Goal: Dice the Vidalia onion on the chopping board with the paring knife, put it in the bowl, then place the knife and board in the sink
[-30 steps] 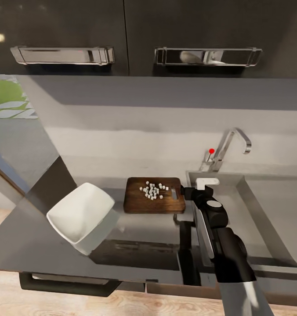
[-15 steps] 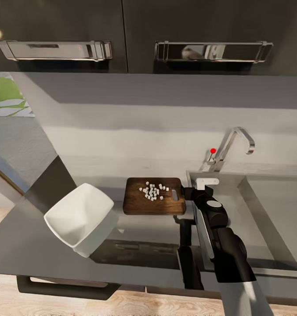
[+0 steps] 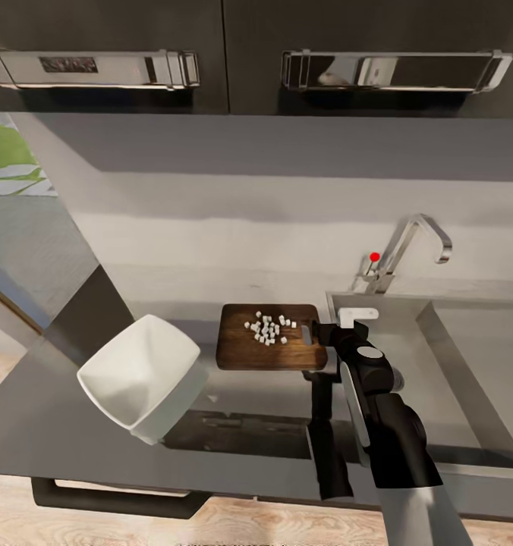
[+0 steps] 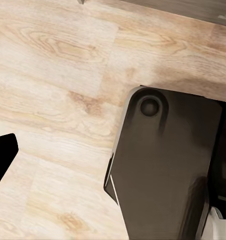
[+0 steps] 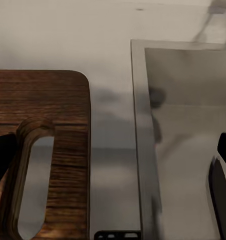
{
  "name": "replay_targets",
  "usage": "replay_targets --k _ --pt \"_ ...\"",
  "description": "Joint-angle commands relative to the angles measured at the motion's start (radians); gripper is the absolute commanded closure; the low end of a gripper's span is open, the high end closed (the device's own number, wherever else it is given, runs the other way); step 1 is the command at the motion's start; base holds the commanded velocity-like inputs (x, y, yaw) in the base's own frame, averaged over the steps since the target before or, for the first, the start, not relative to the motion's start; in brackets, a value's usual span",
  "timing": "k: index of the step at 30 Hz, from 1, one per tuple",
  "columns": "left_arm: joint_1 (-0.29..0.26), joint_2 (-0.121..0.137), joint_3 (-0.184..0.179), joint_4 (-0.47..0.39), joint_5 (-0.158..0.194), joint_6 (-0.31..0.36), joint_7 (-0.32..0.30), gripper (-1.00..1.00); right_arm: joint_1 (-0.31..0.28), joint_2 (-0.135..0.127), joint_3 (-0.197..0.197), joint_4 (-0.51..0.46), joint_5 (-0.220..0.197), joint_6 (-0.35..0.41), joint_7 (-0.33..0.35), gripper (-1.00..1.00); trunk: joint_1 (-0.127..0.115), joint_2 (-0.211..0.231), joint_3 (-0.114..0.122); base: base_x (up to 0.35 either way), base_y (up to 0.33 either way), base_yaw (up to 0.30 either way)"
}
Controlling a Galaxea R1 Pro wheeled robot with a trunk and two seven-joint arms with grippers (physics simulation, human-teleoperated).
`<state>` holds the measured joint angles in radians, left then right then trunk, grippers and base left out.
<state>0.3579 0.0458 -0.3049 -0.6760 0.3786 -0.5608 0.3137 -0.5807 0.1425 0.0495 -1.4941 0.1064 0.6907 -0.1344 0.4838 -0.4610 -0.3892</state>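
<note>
Countertop (image 3: 74,425) grey and glossy, dark cabinets (image 3: 211,53) above, right gripper (image 3: 323,334) beside chopping board (image 3: 268,347), grip state unclear.

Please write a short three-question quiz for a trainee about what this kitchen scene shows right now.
1. True or false: the small white diced onion pieces lie on the dark brown wooden chopping board.
2. Which way is the white squarish bowl from the board in the head view? A) to the left, on the grey glossy countertop; B) inside the stainless steel sink; C) on top of the board.
3. Fill in: the right gripper sits at the board's edge where the slot-shaped ______ hole is.

Key: 1 true; 2 A; 3 handle.
</note>
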Motion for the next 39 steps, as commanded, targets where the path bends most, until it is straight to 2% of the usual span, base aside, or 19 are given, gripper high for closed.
replay_targets --k 1,39 --pt "0.000 0.002 -0.008 -0.002 0.005 -0.002 0.010 -1.00 -0.001 0.000 0.001 -0.001 0.010 0.007 0.001 -1.00 0.000 -0.002 -0.003 0.001 0.003 0.000" --pt "0.000 0.002 -0.008 -0.001 0.005 -0.002 0.010 -1.00 -0.001 0.000 0.001 0.000 0.010 0.007 0.001 -1.00 0.000 -0.002 -0.064 0.000 0.003 0.000"
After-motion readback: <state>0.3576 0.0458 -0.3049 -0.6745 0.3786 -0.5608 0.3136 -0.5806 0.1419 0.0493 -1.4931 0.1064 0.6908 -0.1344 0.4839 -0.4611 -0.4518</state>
